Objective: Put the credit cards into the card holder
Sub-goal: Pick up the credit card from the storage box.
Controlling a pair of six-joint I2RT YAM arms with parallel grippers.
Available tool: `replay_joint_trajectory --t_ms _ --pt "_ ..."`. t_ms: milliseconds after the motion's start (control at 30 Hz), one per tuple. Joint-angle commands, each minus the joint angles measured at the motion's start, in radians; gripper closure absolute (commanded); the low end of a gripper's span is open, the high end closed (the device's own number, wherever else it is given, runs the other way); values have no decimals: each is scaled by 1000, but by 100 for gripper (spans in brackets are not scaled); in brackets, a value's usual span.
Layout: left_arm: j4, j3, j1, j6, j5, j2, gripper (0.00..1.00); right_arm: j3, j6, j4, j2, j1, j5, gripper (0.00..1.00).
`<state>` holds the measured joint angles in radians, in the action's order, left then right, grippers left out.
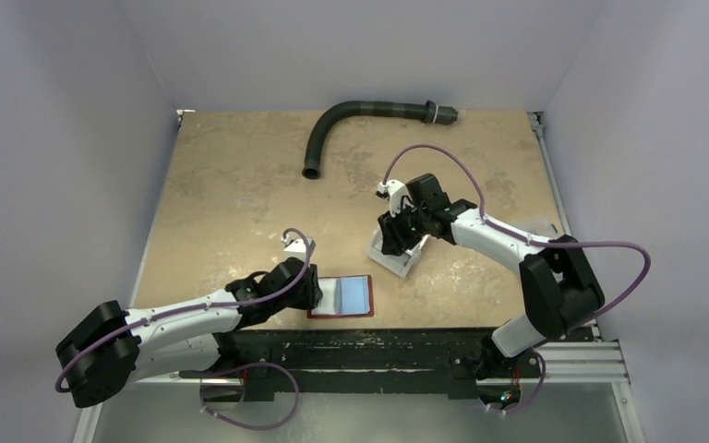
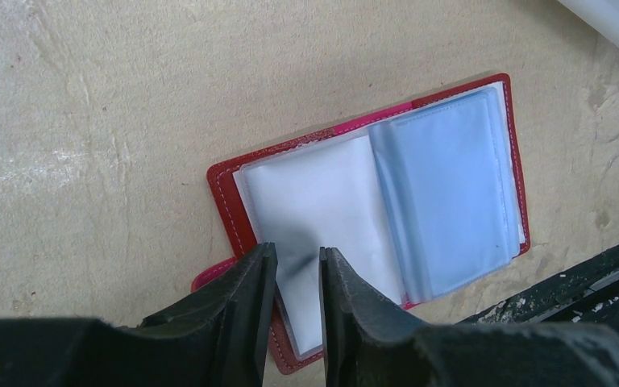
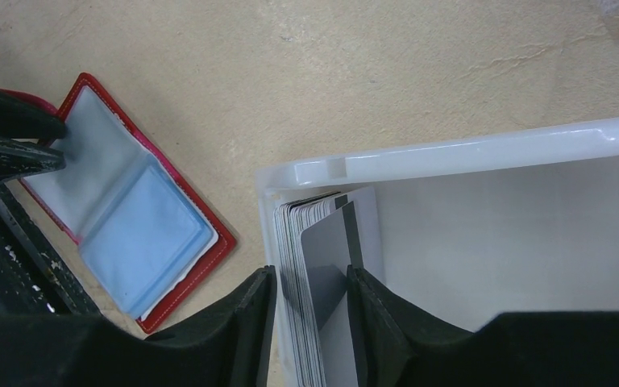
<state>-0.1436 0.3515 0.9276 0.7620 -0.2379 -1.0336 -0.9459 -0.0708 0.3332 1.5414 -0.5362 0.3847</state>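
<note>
The dark-red card holder (image 1: 342,297) lies open and flat near the table's front edge, its clear sleeves up (image 2: 443,201) (image 3: 137,234). My left gripper (image 2: 298,260) (image 1: 305,288) stands over the holder's left page. Its jaws are a narrow gap apart and nothing is clamped between them. Several credit cards (image 3: 294,242) stand on edge in a stack against the left wall of the white bin (image 3: 451,149) (image 1: 406,268). My right gripper (image 3: 310,278) (image 1: 395,242) is open around them. One grey card (image 3: 330,242) leans off the stack toward the right finger.
A dark curved hose (image 1: 351,115) lies at the back of the table. A black rail (image 1: 351,346) runs along the front edge, just beside the holder (image 2: 596,274). Pale walls close in the table on three sides.
</note>
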Motion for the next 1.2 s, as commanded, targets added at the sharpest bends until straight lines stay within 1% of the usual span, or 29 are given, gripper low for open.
replay_joint_trajectory --t_ms 0,367,500,633,733,833,867,1067,1167 --pt "18 30 -10 -25 3 14 69 1 16 0 -25 -1 37 56" --pt "18 28 -12 -27 6 10 69 11 28 -9 -53 -1 39 68" --pt "22 25 -12 -24 9 5 69 9 25 1 -47 0 28 75" --pt "19 25 -12 -20 14 8 69 6 29 -3 -58 -1 19 78" --pt "12 28 -12 -17 18 18 69 -1 28 7 -60 -2 -18 84" --pt "0 35 -11 -16 24 29 69 -9 32 19 -55 -1 -86 97" --pt "-4 39 -12 -16 26 33 68 -10 39 19 -54 -1 -113 100" --pt "-13 42 -12 -9 33 37 68 4 63 -21 -43 -1 -369 100" --pt "-16 43 -12 -2 37 36 68 -2 96 -28 -25 -2 -534 100"
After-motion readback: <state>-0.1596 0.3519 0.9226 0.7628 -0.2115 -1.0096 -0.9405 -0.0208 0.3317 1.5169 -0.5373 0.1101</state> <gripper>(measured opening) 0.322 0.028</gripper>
